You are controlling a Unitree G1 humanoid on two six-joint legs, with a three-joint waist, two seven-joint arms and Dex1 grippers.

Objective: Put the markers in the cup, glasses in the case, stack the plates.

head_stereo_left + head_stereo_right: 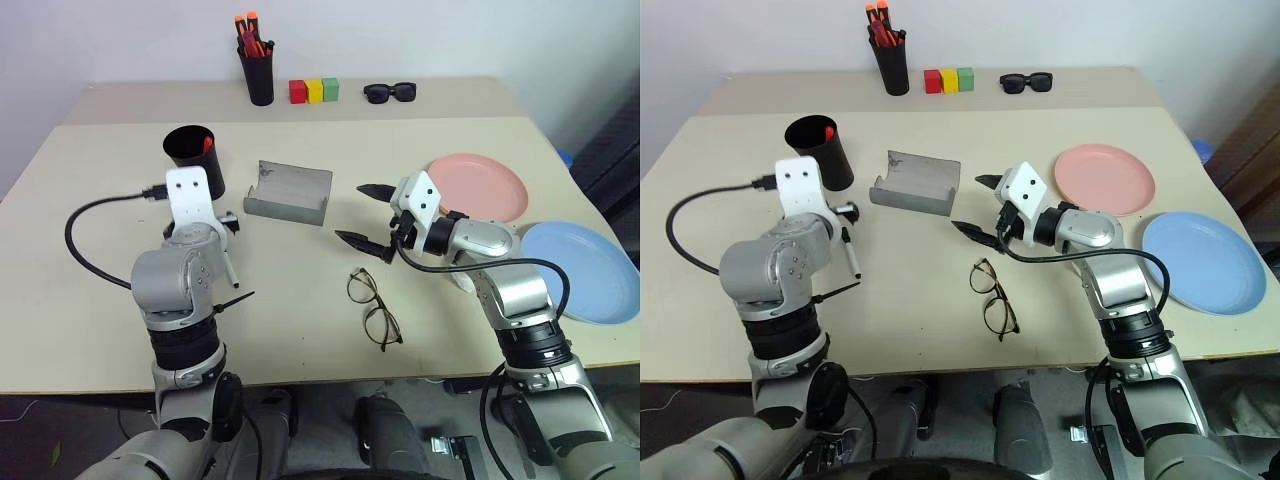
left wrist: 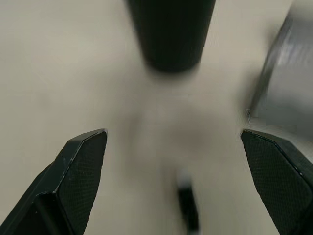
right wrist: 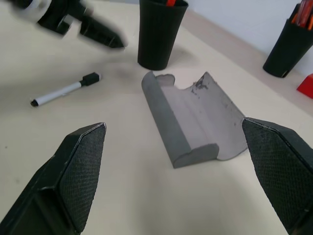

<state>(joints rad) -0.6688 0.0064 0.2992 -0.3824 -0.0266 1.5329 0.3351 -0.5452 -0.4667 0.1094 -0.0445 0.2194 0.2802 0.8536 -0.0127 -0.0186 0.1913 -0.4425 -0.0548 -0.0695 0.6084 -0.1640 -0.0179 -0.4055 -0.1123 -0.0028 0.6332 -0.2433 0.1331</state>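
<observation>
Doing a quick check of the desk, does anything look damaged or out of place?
The grey case lies open with a scuffed, worn patch on its inner edge. One white marker lies loose on the table instead of in the black cup. Nothing spilled.

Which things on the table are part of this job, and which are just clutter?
Job: white marker; red-ended marker inside cup; glasses; open grey case; pink plate; blue plate.

Clutter: pen pot with orange-capped markers; coloured blocks; sunglasses.
</observation>
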